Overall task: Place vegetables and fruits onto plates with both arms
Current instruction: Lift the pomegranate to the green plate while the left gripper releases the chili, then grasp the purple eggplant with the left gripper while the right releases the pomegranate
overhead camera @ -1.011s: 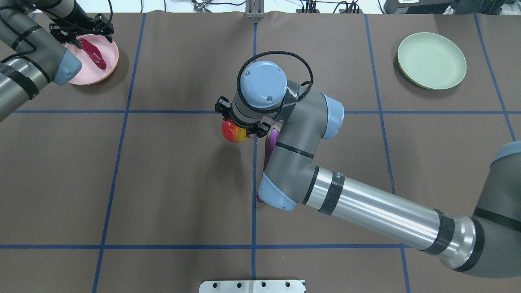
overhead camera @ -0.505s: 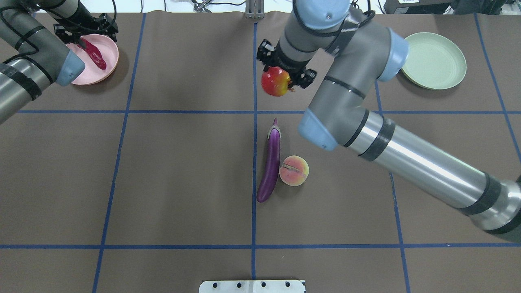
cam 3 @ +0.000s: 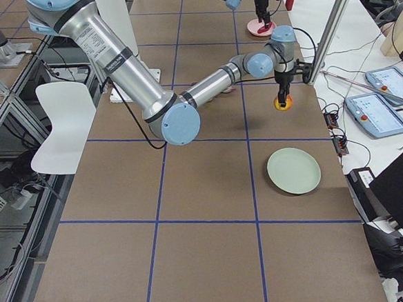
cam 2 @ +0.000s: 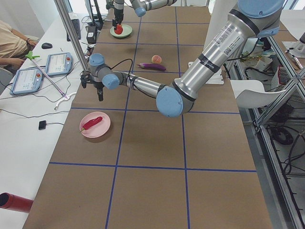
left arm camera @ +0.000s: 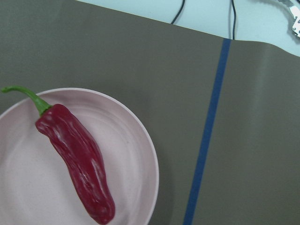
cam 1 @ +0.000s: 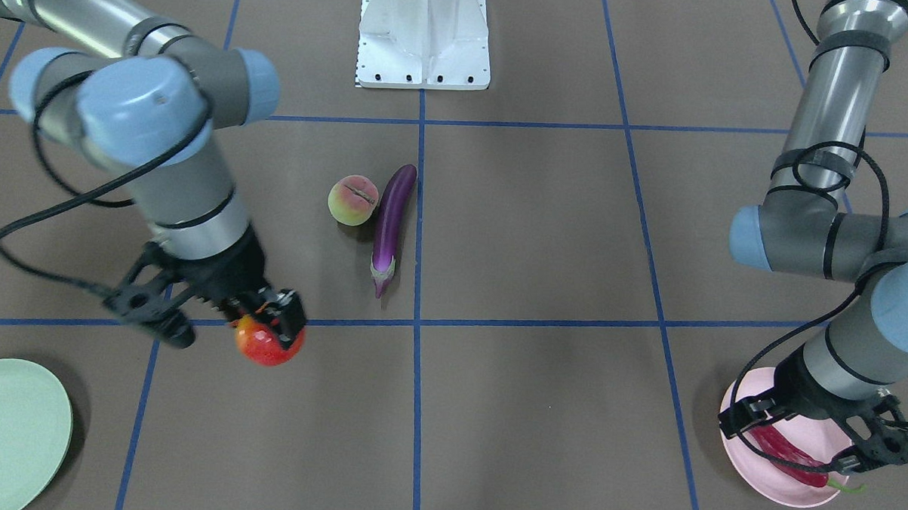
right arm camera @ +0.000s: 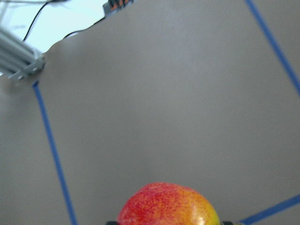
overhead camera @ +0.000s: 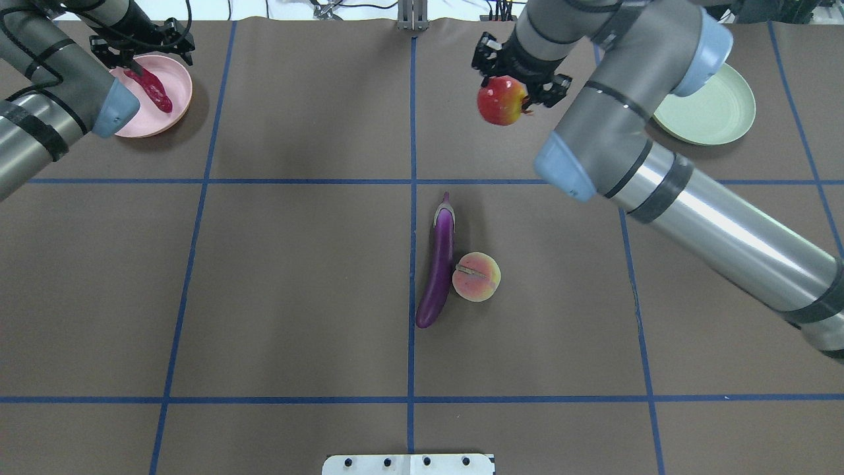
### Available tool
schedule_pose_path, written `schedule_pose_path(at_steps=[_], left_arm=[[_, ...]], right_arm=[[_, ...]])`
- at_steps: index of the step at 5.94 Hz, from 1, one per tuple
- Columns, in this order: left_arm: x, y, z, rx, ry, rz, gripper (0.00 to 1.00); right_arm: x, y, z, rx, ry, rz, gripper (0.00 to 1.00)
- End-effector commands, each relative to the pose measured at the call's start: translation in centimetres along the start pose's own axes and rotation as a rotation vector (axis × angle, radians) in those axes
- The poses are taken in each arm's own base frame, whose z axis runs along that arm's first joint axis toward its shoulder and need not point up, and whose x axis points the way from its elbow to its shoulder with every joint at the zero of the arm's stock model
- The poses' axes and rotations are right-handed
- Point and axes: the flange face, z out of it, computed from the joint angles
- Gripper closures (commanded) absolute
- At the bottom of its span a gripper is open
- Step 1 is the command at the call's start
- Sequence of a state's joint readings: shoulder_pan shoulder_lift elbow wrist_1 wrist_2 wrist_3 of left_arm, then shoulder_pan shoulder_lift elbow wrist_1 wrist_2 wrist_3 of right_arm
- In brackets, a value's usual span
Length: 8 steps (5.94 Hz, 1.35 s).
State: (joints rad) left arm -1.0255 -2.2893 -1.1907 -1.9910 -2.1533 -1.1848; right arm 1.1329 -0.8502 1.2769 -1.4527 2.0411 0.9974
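Note:
My right gripper [overhead camera: 511,89] is shut on the red-orange fruit [overhead camera: 501,101] and holds it in the air, left of the mint green plate [overhead camera: 715,112]. The fruit also shows in the front view [cam 1: 268,343] and the right wrist view [right arm camera: 168,206]. The purple eggplant [overhead camera: 440,264] and the peach [overhead camera: 476,276] lie touching at the table's middle. The dark red chili [overhead camera: 153,89] lies on the pink plate [overhead camera: 177,99]. My left gripper [overhead camera: 140,58] hovers open and empty above the plate. The left wrist view shows the chili [left arm camera: 77,161] lying free.
The white metal base [overhead camera: 409,464] sits at the near edge of the table. Blue tape lines grid the brown mat. My right forearm [overhead camera: 712,224] crosses the right half of the table. Tablets [cam 2: 57,64] and cables lie beyond the far edge.
My right arm lifted the red-orange fruit from the table's middle and carried it far and right toward the green plate, uncovering the eggplant and peach. My left gripper shifted slightly over the pink plate.

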Motion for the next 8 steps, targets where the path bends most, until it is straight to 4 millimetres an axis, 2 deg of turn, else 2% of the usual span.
schedule_pose_path(at_steps=[1, 2, 3, 4, 5, 6, 7, 8], left_arm=[[10.6, 12.7, -0.3, -0.103, 0.029, -0.008, 0.00], [17.1, 19.3, -0.8, -0.124, 0.011, -0.046, 0.00], [22.1, 26.5, 0.3, -0.143, -0.043, -0.008, 0.00], [23.9, 31.5, 1.8, -0.144, -0.065, 0.020, 0.00], [25.1, 35.4, 3.1, -0.182, -0.077, 0.010, 0.00], [27.0, 36.9, 3.8, -0.197, -0.083, 0.022, 0.00], [28.5, 36.4, 5.0, -0.155, -0.093, 0.032, 0.00], [29.4, 36.1, 5.6, -0.144, -0.083, 0.081, 0.00]], right_arm=[[10.9, -6.4, 3.3, -0.031, 0.111, -0.106, 1.00], [15.1, -7.2, 6.5, -0.025, 0.120, -0.126, 1.00], [16.7, -6.8, 10.0, -0.035, 0.121, -0.137, 1.00], [17.3, -4.8, 13.1, -0.051, 0.122, -0.166, 1.00], [18.2, -3.5, 14.6, -0.070, 0.132, -0.175, 1.00], [19.2, -3.0, 15.1, -0.067, 0.129, -0.178, 1.00], [19.4, -3.0, 15.0, -0.063, 0.128, -0.178, 0.34], [19.7, -3.0, 15.0, -0.054, 0.117, -0.184, 0.00]])
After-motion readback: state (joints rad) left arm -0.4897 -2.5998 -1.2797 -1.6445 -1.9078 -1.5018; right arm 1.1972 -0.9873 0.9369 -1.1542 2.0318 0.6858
